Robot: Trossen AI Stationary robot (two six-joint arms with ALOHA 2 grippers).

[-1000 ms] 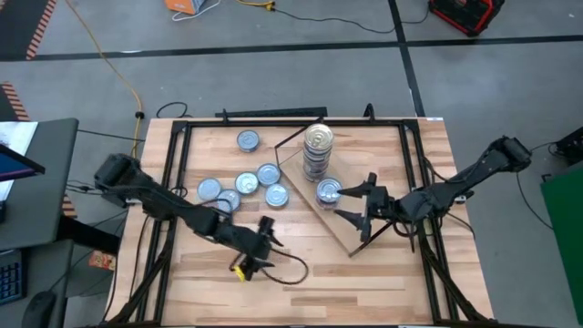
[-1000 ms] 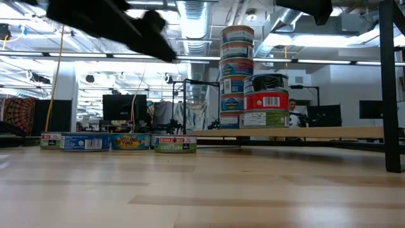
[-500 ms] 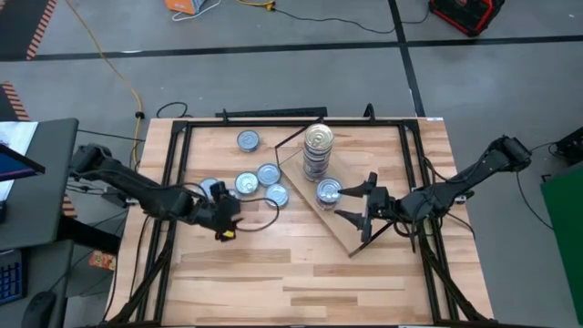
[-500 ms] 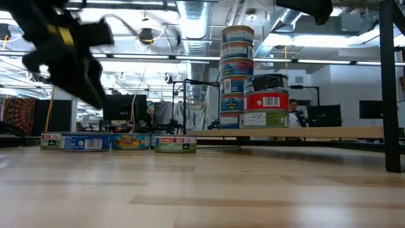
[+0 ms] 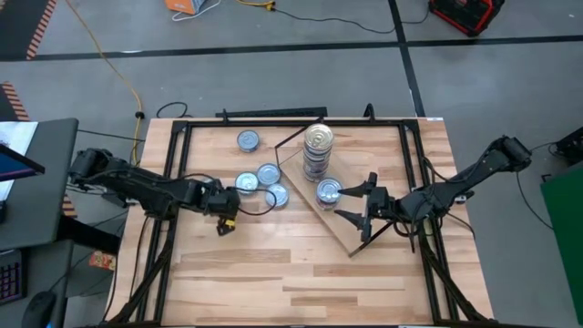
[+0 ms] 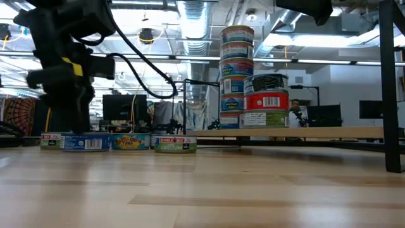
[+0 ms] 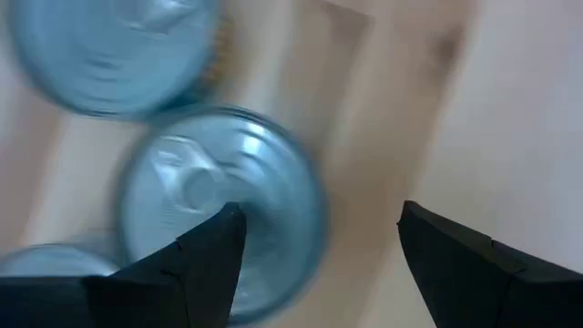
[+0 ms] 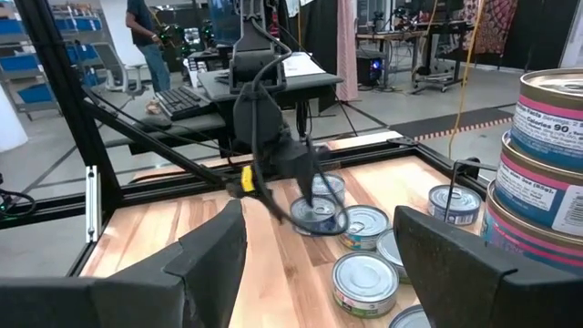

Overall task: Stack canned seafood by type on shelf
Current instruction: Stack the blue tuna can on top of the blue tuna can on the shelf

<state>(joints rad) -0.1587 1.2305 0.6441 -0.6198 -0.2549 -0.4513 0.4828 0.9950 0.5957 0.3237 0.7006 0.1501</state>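
Several loose tins of canned seafood (image 5: 268,173) lie flat on the left part of the table. My left gripper (image 5: 222,210) hangs open just above them, pointing steeply down. One silver lid (image 7: 223,205) shows partly under one finger, and I cannot tell whether they touch. On the shelf (image 5: 351,232), a slanted wooden board, stand a tall stack of tins (image 5: 318,146) and a shorter stack (image 5: 329,192). My right gripper (image 5: 342,204) stands open and level just right of the short stack, nothing between its fingers (image 8: 219,264).
One more tin (image 5: 248,140) lies alone toward the far edge. A dark metal frame (image 5: 273,118) runs around the tabletop. Bare wood spreads across the near half of the table (image 5: 291,282). A loop of black cable (image 5: 260,202) trails from my left wrist.
My left gripper has swung from the table's near middle toward the left and far side, to above the loose tins. It sank a little, tipped to point steeply down and rolled about its own axis. The tins and my right gripper kept still.
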